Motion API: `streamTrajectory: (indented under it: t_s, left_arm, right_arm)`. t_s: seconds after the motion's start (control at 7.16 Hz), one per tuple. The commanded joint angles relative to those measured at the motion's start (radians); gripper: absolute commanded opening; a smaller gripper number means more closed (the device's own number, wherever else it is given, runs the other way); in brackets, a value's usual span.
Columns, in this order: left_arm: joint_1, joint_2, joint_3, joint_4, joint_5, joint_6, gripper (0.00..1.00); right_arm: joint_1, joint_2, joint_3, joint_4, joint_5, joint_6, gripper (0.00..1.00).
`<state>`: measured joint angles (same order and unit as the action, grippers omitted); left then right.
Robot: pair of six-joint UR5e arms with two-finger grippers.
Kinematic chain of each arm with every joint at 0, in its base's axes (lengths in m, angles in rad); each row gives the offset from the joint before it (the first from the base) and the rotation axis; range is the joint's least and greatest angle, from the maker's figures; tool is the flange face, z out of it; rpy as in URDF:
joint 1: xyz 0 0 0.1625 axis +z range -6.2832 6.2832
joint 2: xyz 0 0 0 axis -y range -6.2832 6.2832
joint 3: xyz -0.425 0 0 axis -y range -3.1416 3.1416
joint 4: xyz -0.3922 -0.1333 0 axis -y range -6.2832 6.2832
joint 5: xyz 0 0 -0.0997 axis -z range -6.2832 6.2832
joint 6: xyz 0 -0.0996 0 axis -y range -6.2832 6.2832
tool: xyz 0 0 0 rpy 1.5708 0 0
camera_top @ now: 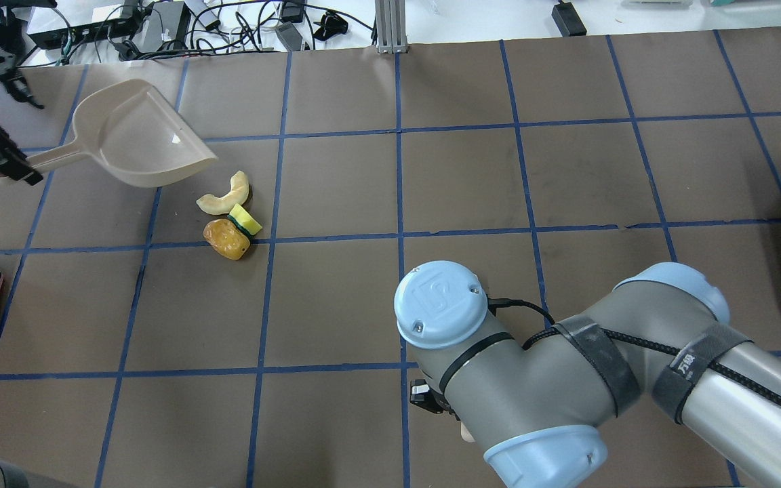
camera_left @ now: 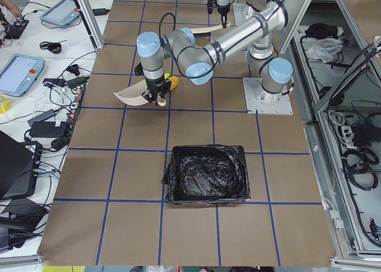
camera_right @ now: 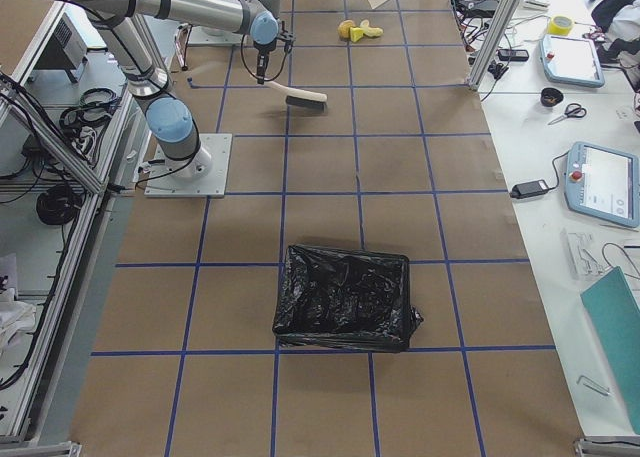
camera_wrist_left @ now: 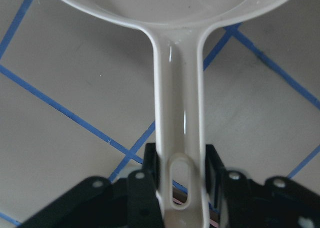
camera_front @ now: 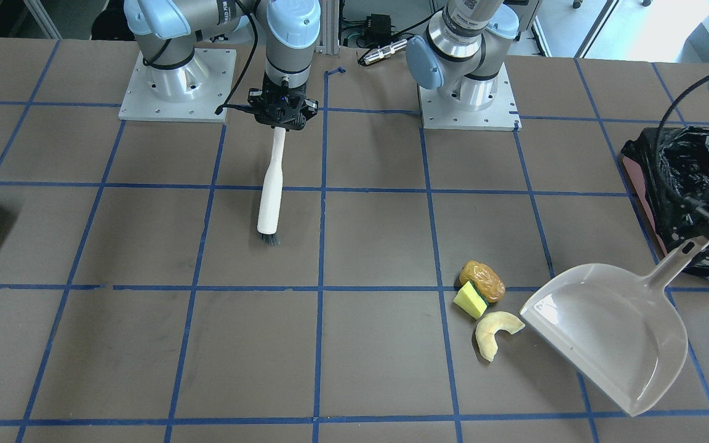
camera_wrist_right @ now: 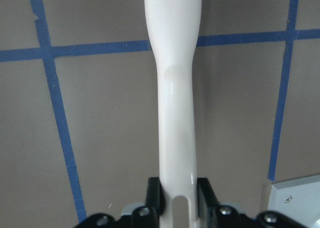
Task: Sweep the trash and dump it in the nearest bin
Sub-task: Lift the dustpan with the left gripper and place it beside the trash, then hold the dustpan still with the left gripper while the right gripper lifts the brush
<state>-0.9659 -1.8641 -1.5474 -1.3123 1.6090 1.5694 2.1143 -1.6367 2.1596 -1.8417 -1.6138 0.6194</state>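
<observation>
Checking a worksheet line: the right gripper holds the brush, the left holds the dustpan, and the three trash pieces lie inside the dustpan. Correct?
No. The right gripper holds the brush and the left gripper the dustpan, but the bread-like lump, sponge block and pale crescent lie on the table beside the dustpan's open lip, per the front-facing view.

**Scraps clustered, bin alongside**

The brown-orange bread-like lump (camera_front: 482, 280), yellow-and-green sponge block (camera_front: 470, 301) and pale yellow crescent (camera_front: 495, 333) lay close together (lump and sponge touching, crescent just beside). The pink bin (camera_front: 636, 191), lined with crinkled black plastic, stood upright nearby on the robot's left.
</observation>
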Motion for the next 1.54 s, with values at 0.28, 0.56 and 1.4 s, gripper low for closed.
streamTrajectory:
  t_s: [0.28,0.56,1.4]
  left_arm:
    - [0.081,-0.119,-0.005,0.137,-0.006,0.541,0.00]
    - [0.076,-0.165,-0.003,0.189,-0.003,0.636,0.00]
    - [0.018,-0.184,-0.005,0.196,0.041,0.687,0.00]
  right_arm:
    - [-0.004,0.040,0.029,-0.050,0.002,-0.010,0.00]
    - [-0.010,0.066,0.031,-0.068,0.003,-0.018,0.00]
    - [-0.010,0.095,0.031,-0.070,-0.003,-0.038,0.02]
